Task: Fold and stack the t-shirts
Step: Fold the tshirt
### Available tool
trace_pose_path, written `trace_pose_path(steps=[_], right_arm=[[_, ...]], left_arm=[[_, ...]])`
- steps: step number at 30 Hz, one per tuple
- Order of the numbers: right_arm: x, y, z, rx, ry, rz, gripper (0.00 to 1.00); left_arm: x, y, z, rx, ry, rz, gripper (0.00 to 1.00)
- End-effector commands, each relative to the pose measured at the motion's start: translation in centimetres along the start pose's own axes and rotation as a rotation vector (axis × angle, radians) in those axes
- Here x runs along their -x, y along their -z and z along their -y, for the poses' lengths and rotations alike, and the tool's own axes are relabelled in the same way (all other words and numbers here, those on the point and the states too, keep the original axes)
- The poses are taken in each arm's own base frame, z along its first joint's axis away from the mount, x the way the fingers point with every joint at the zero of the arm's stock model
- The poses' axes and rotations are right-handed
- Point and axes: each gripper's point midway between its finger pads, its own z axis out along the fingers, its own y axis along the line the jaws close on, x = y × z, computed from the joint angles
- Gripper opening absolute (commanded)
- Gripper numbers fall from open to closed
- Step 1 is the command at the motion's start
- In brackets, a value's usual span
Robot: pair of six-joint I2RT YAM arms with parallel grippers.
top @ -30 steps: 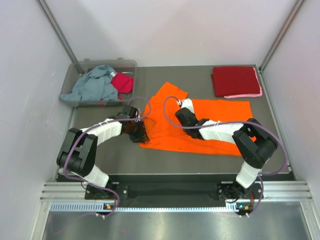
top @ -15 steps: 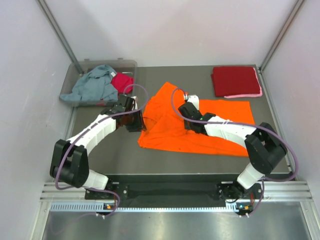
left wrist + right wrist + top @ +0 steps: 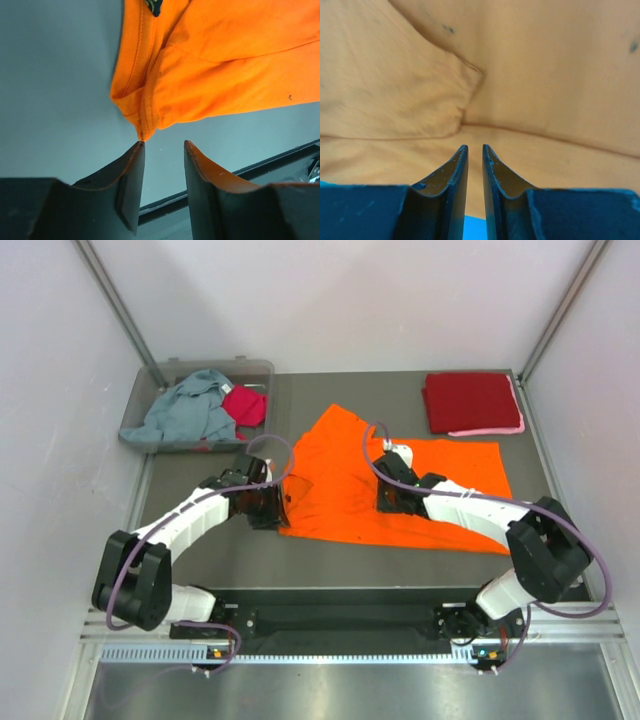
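The coming move turns on the near-left corner of the orange t-shirt (image 3: 440,480). In the left wrist view that corner comes to a point directly ahead of the left claw (image 3: 162,146), at the tip of its left finger, with bare tabletop (image 3: 220,550) under and around the tips. This claw stands open with nothing between its jaws, so I judge a short push forward would bring the corner into the gap. The shirt lies flat, and its long axis runs crosswise to the left claw's reach, stretching off to that claw's right. One sleeve end juts out ahead of the claw and to its right. The right claw (image 3: 475,150) is over the middle of the same shirt, with orange cloth on every side of its tips and a soft ridge just ahead of them. Its jaws are parted only by a thin slit, and no cloth shows nipped in it. For the corner the left arm is plainly nearer, while the right one is well inside the cloth. Further ahead of the left claw and to its left, the clear bin (image 3: 205,364) holds a crumpled grey-blue tee (image 3: 185,410) and a magenta tee (image 3: 246,405) beside it. Ahead of the right claw and to its right, a folded dark red tee (image 3: 470,400) lies on a pink tee (image 3: 492,430), of which only an edge shows.
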Motion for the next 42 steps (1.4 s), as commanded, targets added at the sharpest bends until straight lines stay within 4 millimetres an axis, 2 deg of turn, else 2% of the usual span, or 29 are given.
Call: trace_pose_path(steps=[1,7,13,17,19,23,25,31,35,42], right_arm=[[0.1,0.6,0.5,0.022,-0.049,0.017,0.18],[-0.7,0.2,2.7,-0.011,-0.061,0.012,0.17],[-2.0,-0.4,5.1,-0.052,-0.068,-0.005,0.17],[-3.0,-0.8,6.3,-0.073,-0.071,-0.023,0.17],[-3.3,-1.0,6.6,-0.08,-0.071,-0.03,0.17],[-3.4,-1.0,6.7,-0.079,-0.076,-0.029,0.17],[-3.5,-1.0,6.6,-0.074,-0.076,-0.031,0.17],[-2.1,0.5,6.0,-0.048,-0.098,-0.007,0.17],[-0.1,2.2,5.3,-0.019,-0.113,0.038,0.19],[2.3,3.9,5.0,0.006,-0.123,0.087,0.2]], left_arm=[[0.5,-0.9,-0.4,0.011,0.006,0.022,0.41],[0.5,-2.7,-2.6,0.11,0.016,0.012,0.32],[0.5,-3.1,-4.7,0.219,0.018,0.013,0.2],[0.4,-2.9,-5.6,0.272,0.014,0.007,0.2],[0.4,-2.7,-5.9,0.289,0.02,0.009,0.26],[0.8,-2.1,-5.4,0.285,0.022,0.016,0.36],[1.2,-1.3,-5.0,0.277,0.019,0.034,0.37],[4.4,1.5,-2.0,0.2,-0.02,0.127,0.43],[4.1,0.8,-0.8,0.12,-0.027,0.106,0.47],[2.0,-1.1,-1.1,0.082,0.013,0.037,0.47]])
